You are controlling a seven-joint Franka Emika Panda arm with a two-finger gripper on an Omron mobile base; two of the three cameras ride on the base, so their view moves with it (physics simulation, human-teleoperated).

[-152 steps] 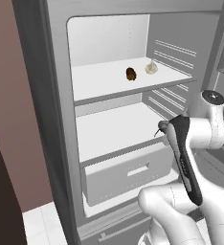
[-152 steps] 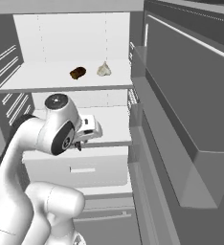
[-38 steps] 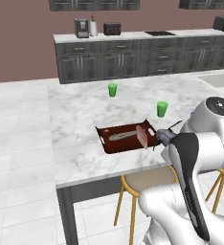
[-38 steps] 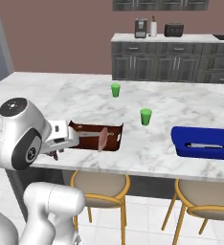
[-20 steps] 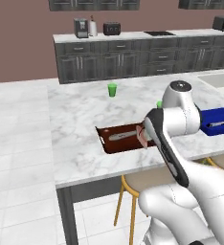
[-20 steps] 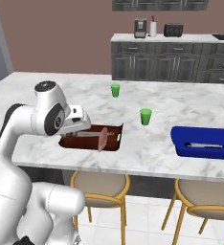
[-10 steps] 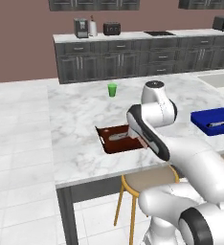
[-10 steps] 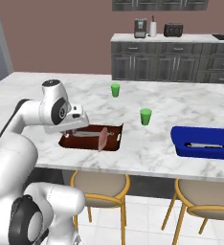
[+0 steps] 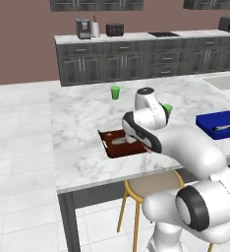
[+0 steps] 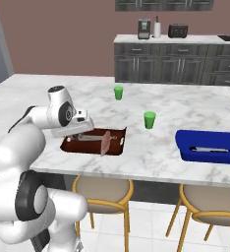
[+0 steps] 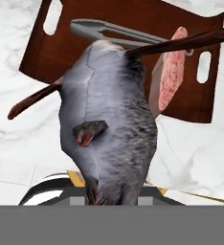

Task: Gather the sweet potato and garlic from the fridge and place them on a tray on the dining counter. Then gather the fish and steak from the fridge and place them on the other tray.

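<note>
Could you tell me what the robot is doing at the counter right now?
The white arm is reaching over the dark brown tray on the marbled dining counter. Its claw is shut on a grey fish, held just above that tray. A pink steak is already there, propped on edge at the tray's rim, beside a slim grey item I cannot identify. A blue tray sits further along the counter.

Steak leans in brown tray; marble counter around holds two green cups and a blue tray.
</note>
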